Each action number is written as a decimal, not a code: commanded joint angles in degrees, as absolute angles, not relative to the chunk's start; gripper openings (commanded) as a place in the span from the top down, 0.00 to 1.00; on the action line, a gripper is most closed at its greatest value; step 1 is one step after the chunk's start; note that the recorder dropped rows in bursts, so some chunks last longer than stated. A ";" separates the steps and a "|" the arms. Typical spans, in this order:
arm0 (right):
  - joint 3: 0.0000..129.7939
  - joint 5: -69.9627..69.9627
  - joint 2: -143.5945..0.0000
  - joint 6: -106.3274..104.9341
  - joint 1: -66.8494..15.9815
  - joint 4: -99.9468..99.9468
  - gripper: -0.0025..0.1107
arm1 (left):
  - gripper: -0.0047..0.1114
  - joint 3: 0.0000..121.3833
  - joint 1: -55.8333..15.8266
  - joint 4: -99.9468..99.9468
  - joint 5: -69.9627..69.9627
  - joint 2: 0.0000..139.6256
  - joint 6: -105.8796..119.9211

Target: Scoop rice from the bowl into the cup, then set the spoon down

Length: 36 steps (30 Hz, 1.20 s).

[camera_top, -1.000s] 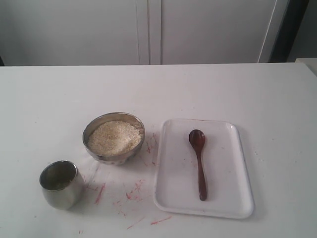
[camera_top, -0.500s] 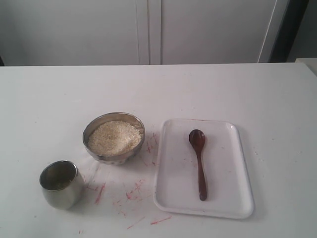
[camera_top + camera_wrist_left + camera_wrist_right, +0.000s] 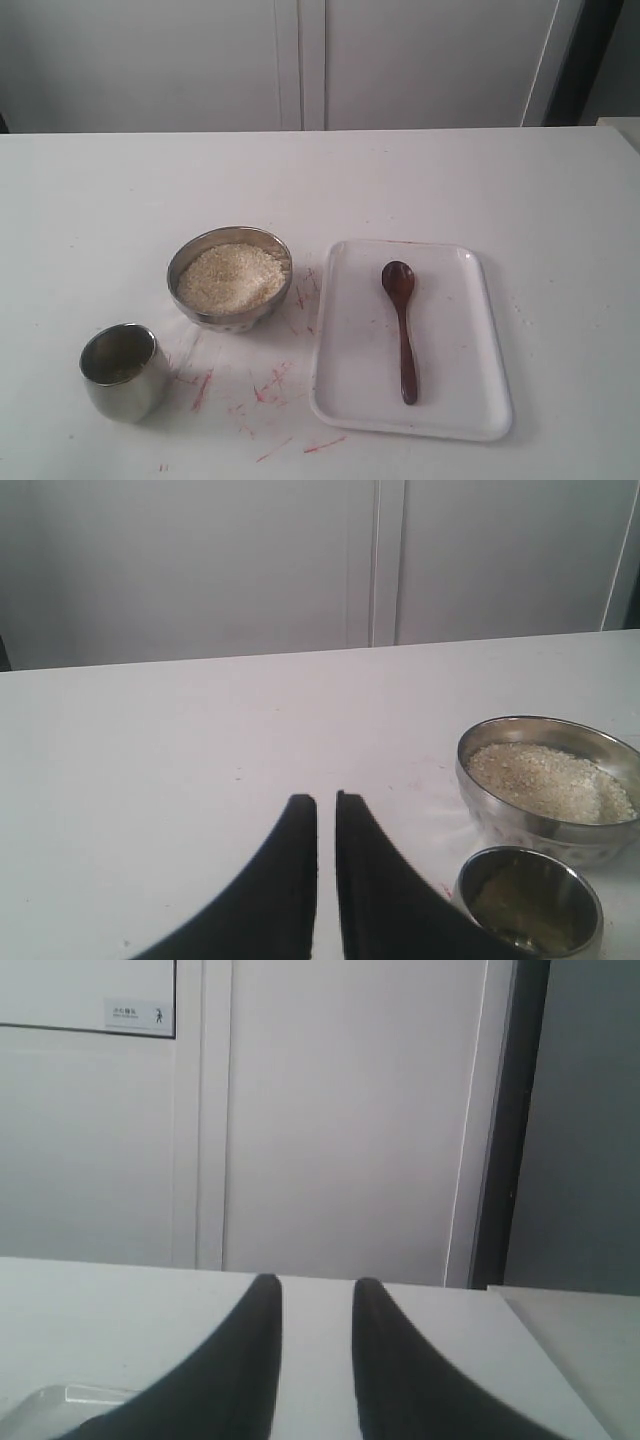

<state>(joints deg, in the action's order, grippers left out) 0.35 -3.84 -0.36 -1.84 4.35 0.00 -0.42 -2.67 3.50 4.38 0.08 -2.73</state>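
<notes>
The steel bowl (image 3: 229, 319) stands left of centre on the white table, heaped with rice (image 3: 232, 275). The small steel cup (image 3: 120, 385) stands in front of it and to the left, upright. The dark wooden spoon (image 3: 404, 330) lies flat on a white tray (image 3: 460, 400), head toward the far side. Neither gripper shows in the exterior view. My left gripper (image 3: 326, 798) hovers over bare table beside the cup (image 3: 530, 905) and the bowl (image 3: 520, 825), jaws almost touching and empty. My right gripper (image 3: 316, 1282) points at the far wall, jaws apart, nothing between them.
Red scratch marks (image 3: 265, 392) streak the table between cup, bowl and tray. White cabinet doors (image 3: 300, 60) stand behind the table's far edge. A corner of the tray (image 3: 60, 1400) shows low in the right wrist view.
</notes>
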 commanded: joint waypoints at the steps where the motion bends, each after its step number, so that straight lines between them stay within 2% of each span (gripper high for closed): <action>1: 0.00 -0.42 0.00 -2.48 4.74 -0.61 0.76 | 0.84 0.00 -2.97 3.83 4.68 0.00 -2.81; 20: 0.00 0.00 0.00 -2.86 4.74 0.00 0.76 | 0.84 0.00 -2.97 3.83 4.68 0.00 -2.81; 23: 0.00 0.39 0.00 -6.39 4.74 0.37 0.85 | 0.84 0.00 -2.97 3.83 4.68 0.00 -2.81; 25: 0.00 1.51 0.00 -6.40 4.74 0.00 0.98 | 0.84 0.00 -2.97 3.83 4.68 0.00 -2.81; 36: 0.00 6.54 0.00 -1.27 4.74 0.30 0.98 | 0.84 0.00 -2.97 3.83 4.68 0.00 -2.81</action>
<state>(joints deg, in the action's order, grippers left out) 0.35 4.49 -0.36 -1.70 4.35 0.00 -0.42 -2.67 3.50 4.38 0.08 -2.73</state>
